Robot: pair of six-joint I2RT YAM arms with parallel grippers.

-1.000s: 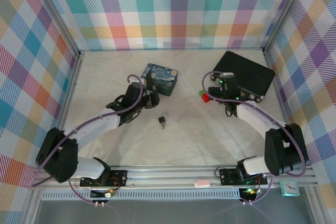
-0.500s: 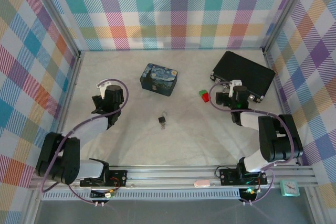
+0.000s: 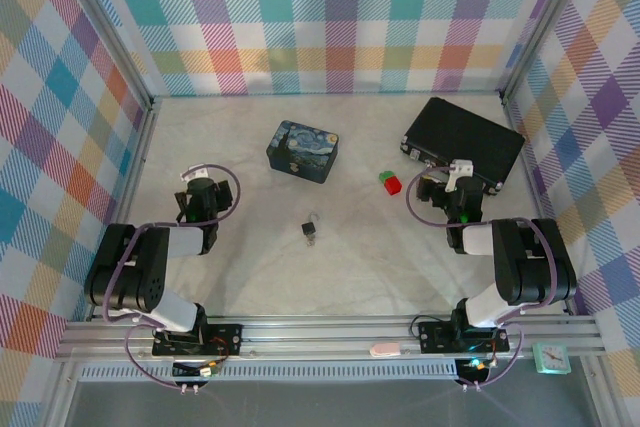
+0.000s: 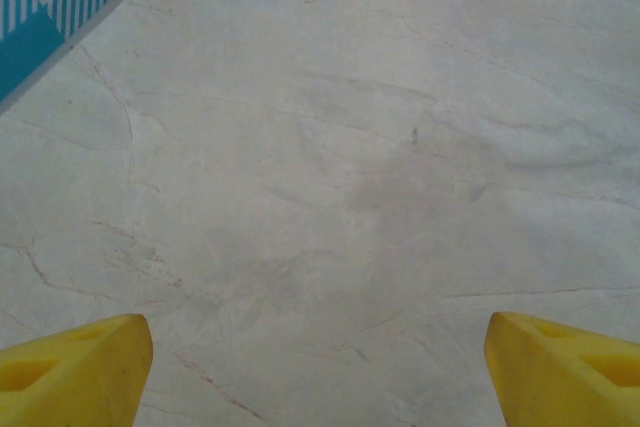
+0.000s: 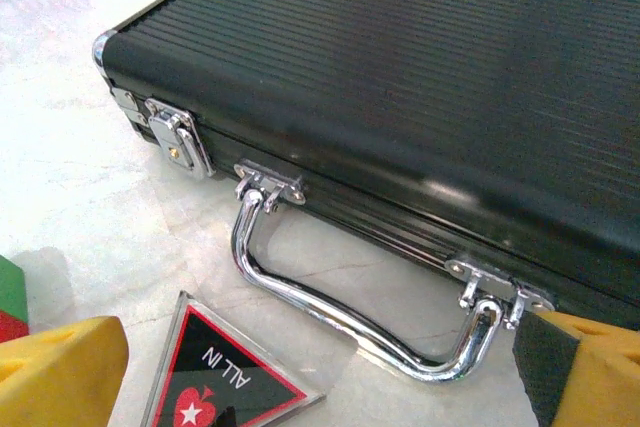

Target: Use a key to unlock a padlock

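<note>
Plaid walls point(image 3: 340, 17); pale tabletop point(image 3: 350, 277) (faintly veined).

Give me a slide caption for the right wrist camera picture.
Right gripper, open, faces a ribbed black case with chrome handle; a triangular ALL IN marker lies before it.

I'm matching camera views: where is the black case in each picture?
Top external: black case, far right, by the corner.
Right wrist: black case across the upper frame, chrome handle toward the camera.
Left wrist: marbled tabletop, yellow fingertips.
Shared landmark: red-and-green block, left of the case.
</note>
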